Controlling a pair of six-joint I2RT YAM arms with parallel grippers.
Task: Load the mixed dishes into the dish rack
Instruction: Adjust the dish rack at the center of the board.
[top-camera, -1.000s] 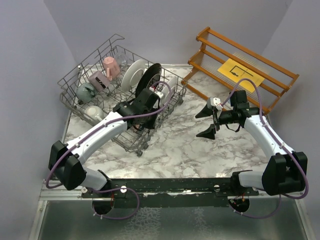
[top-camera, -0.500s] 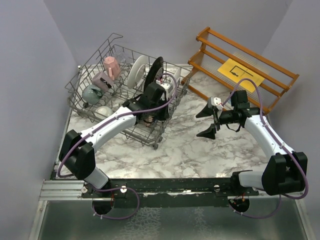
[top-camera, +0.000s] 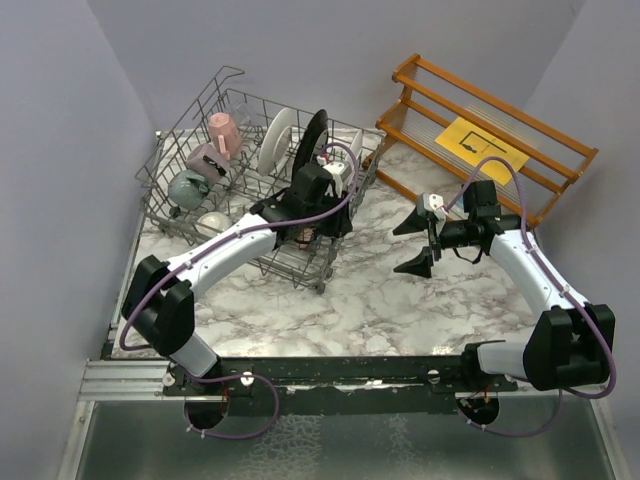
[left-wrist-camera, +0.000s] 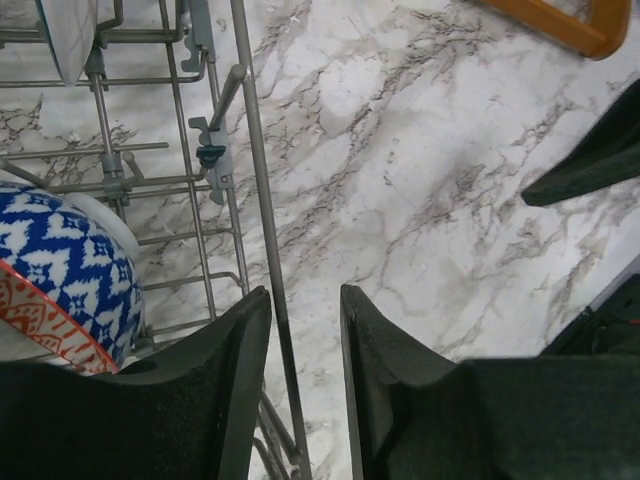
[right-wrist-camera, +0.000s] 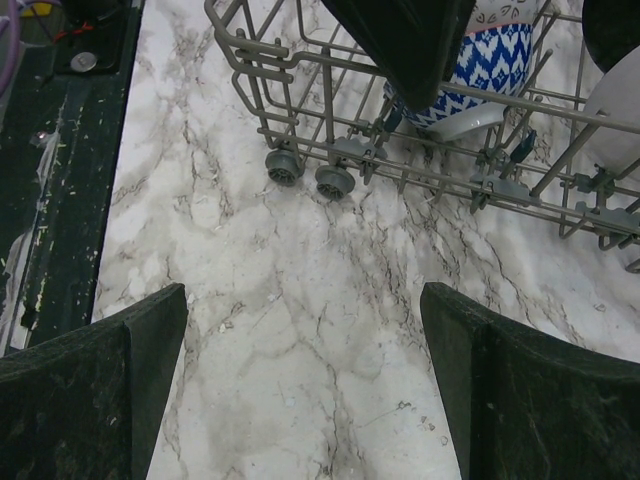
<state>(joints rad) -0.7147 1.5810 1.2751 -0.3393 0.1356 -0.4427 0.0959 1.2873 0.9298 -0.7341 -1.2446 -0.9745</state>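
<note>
- The dish rack sits at about 10 o'clock on the marble counter, skewed to the counter's edges, with its near corner pointing toward 5 o'clock.
- Every dish I can make out is inside it. The pink mug, mauve mug and grey-teal mug are along the 9 o'clock side. The white plate and black-rimmed plate stand on edge near 12 o'clock. The blue patterned bowl is just inside the rim at the 4 o'clock side.
- The left gripper straddles the rack's rim wire. Its jaws are narrowly parted, wider than the wire, which runs close along one finger.
- The right gripper hovers at 3 o'clock of the rack, its jaws spread wide and holding nothing. The wooden slatted shelf is beyond it at 1 o'clock.
- Risk: with so little clearance, a sideways drift while lifting off could let a finger catch the wire.
- Risk: the rack stands on small wheels, so a snag would probably roll or swing it rather than be resisted.
- Risk: a jolt could tip the upright plates against each other or rock the bowl beside the rim.
- Safest judgement: widen the jaws and rise straight up.
</note>
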